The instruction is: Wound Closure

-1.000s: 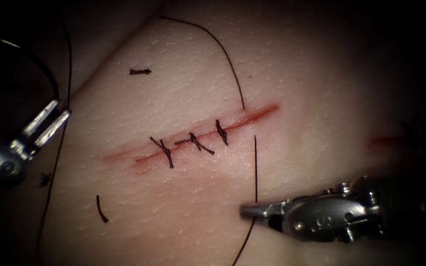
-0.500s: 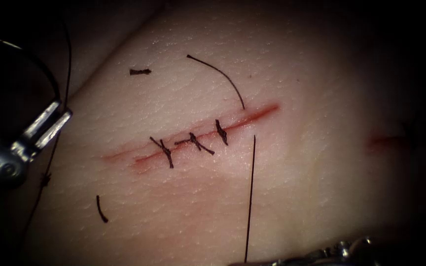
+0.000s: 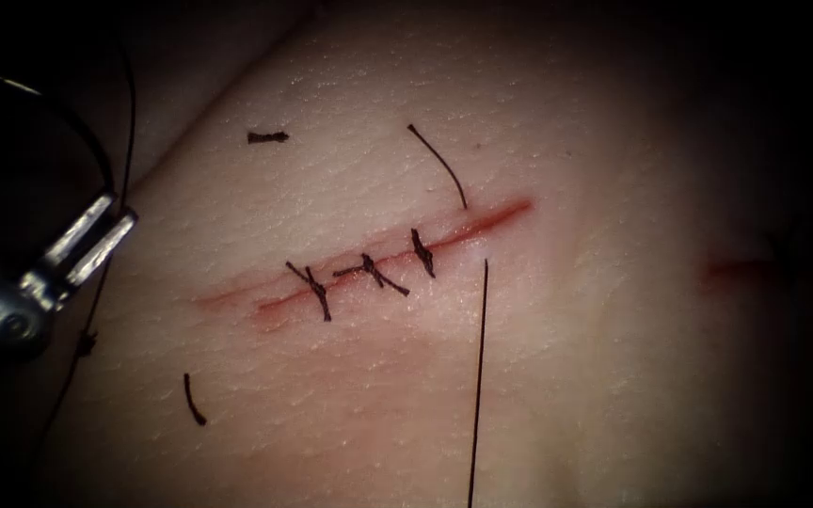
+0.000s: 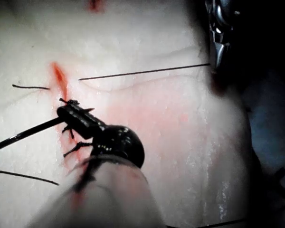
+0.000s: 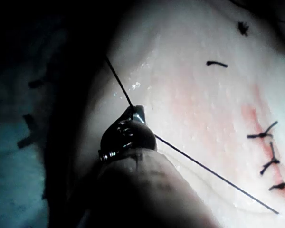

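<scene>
right tool [image 5: 135, 114] gripping thread [image 3: 478, 376], left tool [image 3: 87, 237] holding the curved needle

I count two cuts [image 3: 369, 265] in the tissue [image 3: 557, 376], with three knotted stitches [image 3: 369, 271] across one. Three loose cut ends of thread [image 3: 267, 137] lie to its left, far and near. One long thread [image 3: 478, 376] crosses the wound. Of my two grippers, one left gripper [image 3: 87, 237] sits far left.
</scene>
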Motion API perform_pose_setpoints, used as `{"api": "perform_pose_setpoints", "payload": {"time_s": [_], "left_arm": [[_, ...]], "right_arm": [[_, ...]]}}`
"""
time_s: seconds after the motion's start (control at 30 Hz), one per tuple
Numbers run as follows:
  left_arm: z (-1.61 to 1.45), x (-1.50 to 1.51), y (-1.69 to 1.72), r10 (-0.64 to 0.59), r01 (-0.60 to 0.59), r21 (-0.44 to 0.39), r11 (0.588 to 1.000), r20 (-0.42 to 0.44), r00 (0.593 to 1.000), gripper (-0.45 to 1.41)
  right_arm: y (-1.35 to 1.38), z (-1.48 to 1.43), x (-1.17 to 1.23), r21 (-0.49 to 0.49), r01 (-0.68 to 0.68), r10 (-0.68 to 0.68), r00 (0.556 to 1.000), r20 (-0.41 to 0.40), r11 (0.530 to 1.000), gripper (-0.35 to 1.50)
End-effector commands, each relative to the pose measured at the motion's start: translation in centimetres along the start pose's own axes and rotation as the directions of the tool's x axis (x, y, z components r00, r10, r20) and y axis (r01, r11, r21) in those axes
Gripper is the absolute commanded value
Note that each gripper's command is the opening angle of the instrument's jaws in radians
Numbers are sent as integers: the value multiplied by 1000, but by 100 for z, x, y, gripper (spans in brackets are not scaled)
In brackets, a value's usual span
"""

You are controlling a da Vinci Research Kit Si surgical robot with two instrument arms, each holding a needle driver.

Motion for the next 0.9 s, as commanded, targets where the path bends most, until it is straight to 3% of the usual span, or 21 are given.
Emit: {"api": "perform_pose_setpoints", "payload": {"time_s": [0.03,0.27,0.3,0.4,0.43,0.7,0.9], "left_arm": [[2,-2,9,-1,1,-2,1000,0,1000,-45],[2,-2,9,0,0,-5,1000,2,1000,-45],[2,-2,9,0,0,-5,1000,2,1000,-45],[2,-2,9,0,0,-4,1000,2,1000,-45],[2,-2,9,0,0,-4,1000,2,1000,-45],[3,0,11,1,-1,-7,1000,0,1000,-45],[2,1,12,1,-1,-7,1000,0,1000,-45]], "right_arm": [[-8,8,2,4,-7,7,1000,-3,1000,-35],[-11,3,1,15,-27,27,1000,-5,1000,-35],[-9,1,0,21,-71,71,997,-2,997,-23],[5,-13,-8,-13,-138,138,989,53,990,121],[10,-20,-13,-37,-150,152,987,60,988,131],[72,-91,-70,-150,-230,251,957,143,962,140],[117,-107,-101,-208,-255,292,941,171,944,133]]}}
